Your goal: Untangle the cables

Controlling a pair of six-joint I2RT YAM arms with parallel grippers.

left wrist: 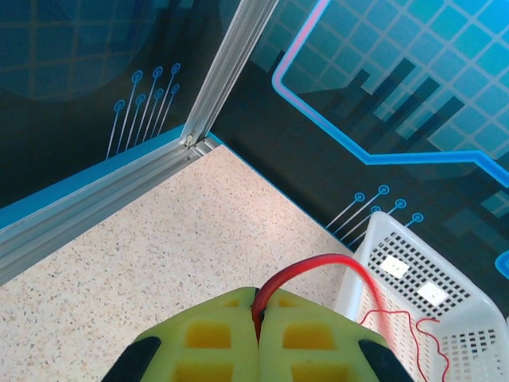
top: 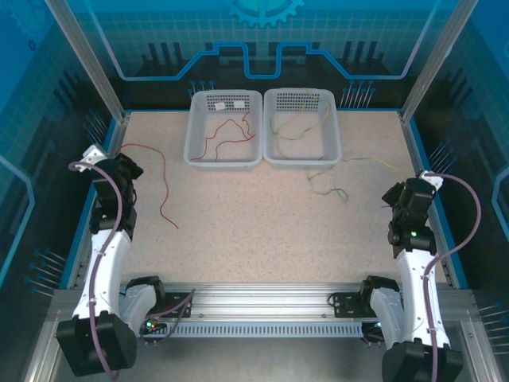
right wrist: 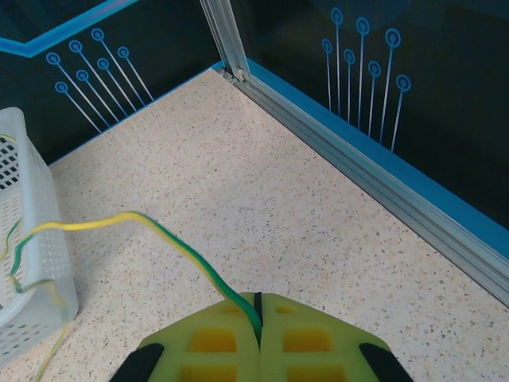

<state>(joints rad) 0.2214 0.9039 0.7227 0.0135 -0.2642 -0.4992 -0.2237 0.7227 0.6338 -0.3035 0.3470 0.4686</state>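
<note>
A red cable (left wrist: 318,264) arcs out from between my left gripper's (left wrist: 258,306) yellow-green fingers, which are shut on it. In the top view that red cable (top: 165,187) trails from the left gripper (top: 121,159) across the table's left side. My right gripper (right wrist: 258,306) is shut on a green-and-yellow cable (right wrist: 183,247), which runs left toward a basket. From above, this cable (top: 374,161) stretches from the right gripper (top: 413,185) to a loose tangle (top: 330,189) in front of the right basket.
Two white baskets stand side by side at the back. The left basket (top: 223,163) holds another red cable (top: 231,131), and the right basket (top: 302,161) holds yellow-green cables (top: 290,127). Aluminium frame rails (top: 417,159) and blue walls border the speckled table (top: 262,239).
</note>
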